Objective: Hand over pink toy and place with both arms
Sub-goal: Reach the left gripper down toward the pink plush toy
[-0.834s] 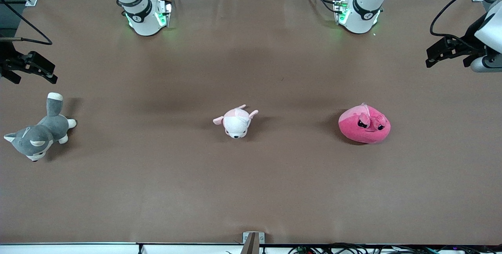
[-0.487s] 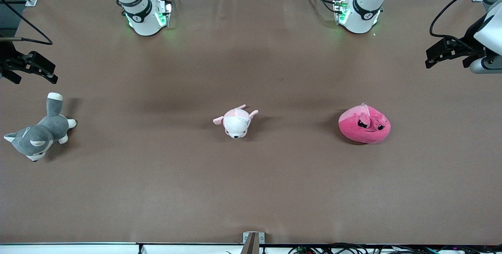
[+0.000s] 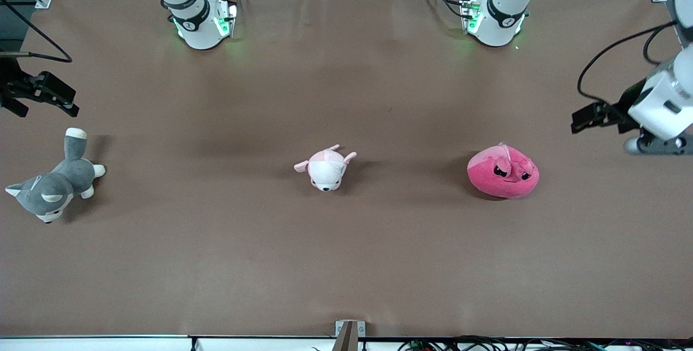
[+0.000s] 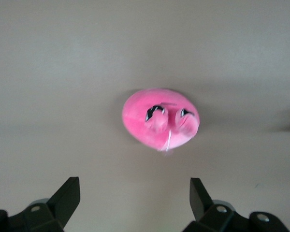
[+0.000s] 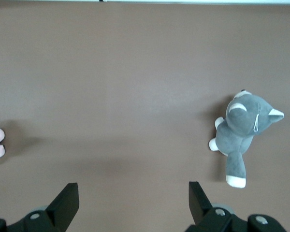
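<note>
The pink toy, a round hot-pink plush with black angry eyes, lies on the brown table toward the left arm's end. It shows mid-frame in the left wrist view. My left gripper is open and empty, up over the table at that end, apart from the toy. Its fingers stand wide apart. My right gripper is open and empty over the right arm's end of the table, and that arm waits. Its fingers frame bare table.
A smaller pale pink-and-white plush animal lies at the table's middle. A grey-and-white plush dog lies at the right arm's end and shows in the right wrist view. The two arm bases stand along the table's back edge.
My left gripper has moved down the front view and slightly inward, closer to the pink toy. The right arm and all the toys have not moved.
</note>
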